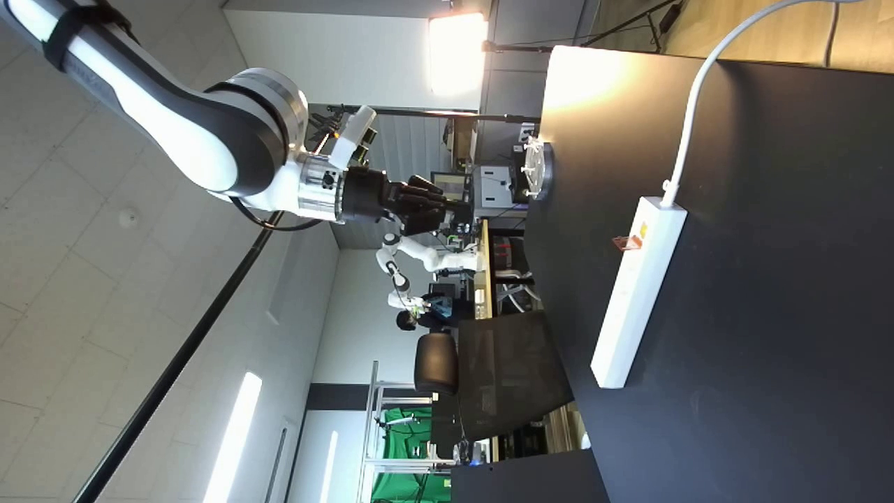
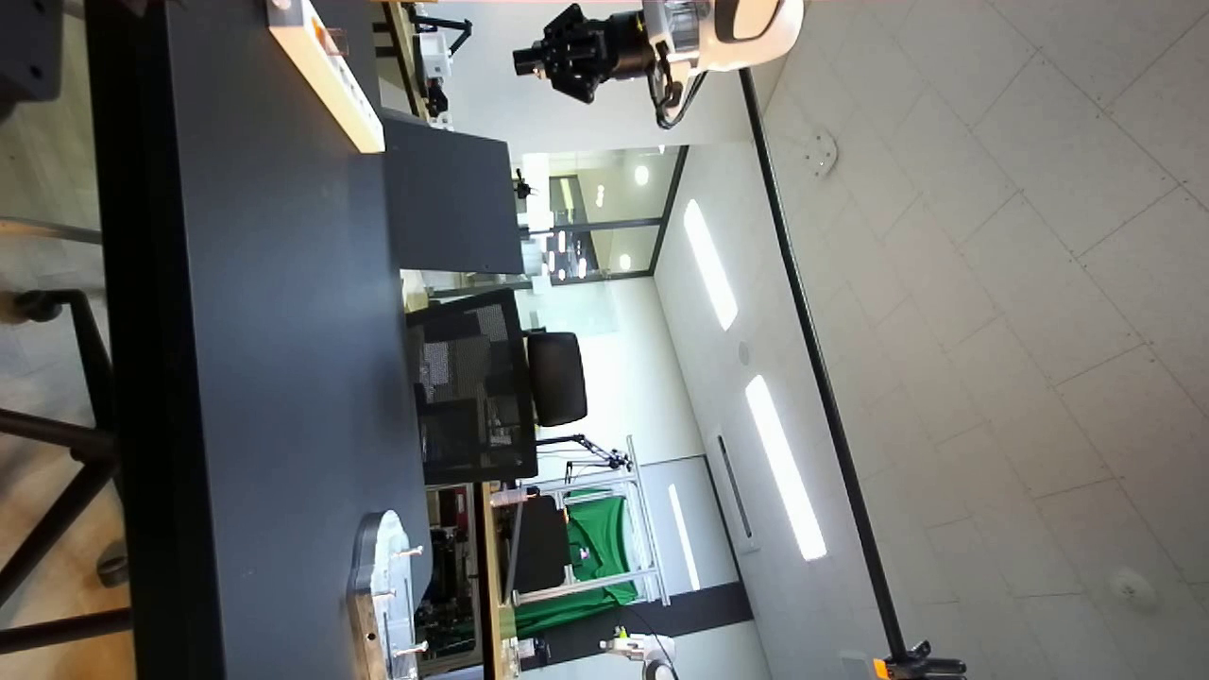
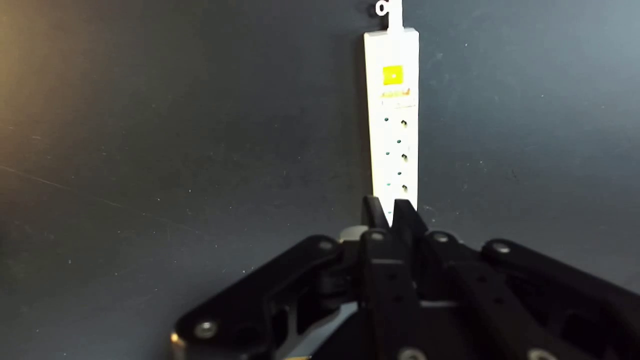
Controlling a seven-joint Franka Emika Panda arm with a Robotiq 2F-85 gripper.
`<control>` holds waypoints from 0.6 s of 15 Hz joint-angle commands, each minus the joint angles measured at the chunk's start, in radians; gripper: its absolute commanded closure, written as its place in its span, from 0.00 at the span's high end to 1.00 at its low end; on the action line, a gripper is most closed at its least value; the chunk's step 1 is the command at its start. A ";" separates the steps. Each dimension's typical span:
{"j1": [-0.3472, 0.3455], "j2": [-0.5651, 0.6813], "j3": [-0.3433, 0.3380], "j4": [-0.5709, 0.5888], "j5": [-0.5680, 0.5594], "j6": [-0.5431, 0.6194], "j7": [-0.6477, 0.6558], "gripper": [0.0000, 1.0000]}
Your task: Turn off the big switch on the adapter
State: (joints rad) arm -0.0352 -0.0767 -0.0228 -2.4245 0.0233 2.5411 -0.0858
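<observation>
The white adapter, a long power strip, lies on the black table in the wrist view point(image 3: 392, 135) and in both exterior views point(image 1: 637, 297) point(image 2: 326, 80). Near its cable end is a yellow square switch point(image 3: 392, 75), also visible in an exterior view point(image 1: 642, 229). Beside it a reddish see-through flap point(image 3: 395, 93) stands up from the strip point(image 1: 627, 242). Several sockets run along the rest. My gripper point(image 3: 387, 201) is shut and empty, high above the table and apart from the adapter point(image 1: 457, 209) point(image 2: 527, 62). In the wrist view its fingertips cover the adapter's far, cableless end.
A white cable point(image 1: 688, 133) leaves the adapter and runs over the edge of the black table point(image 1: 768, 349). A clear dish-like object with small pegs point(image 1: 535, 168) stands on the table, also in an exterior view point(image 2: 392, 595). A black office chair point(image 2: 472, 387) stands beyond the table.
</observation>
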 commanded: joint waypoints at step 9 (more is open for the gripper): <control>0.018 0.100 0.002 0.002 0.072 0.013 -0.051 0.00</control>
State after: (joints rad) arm -0.0181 -0.0116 -0.0193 -2.4321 0.0571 2.5645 -0.1092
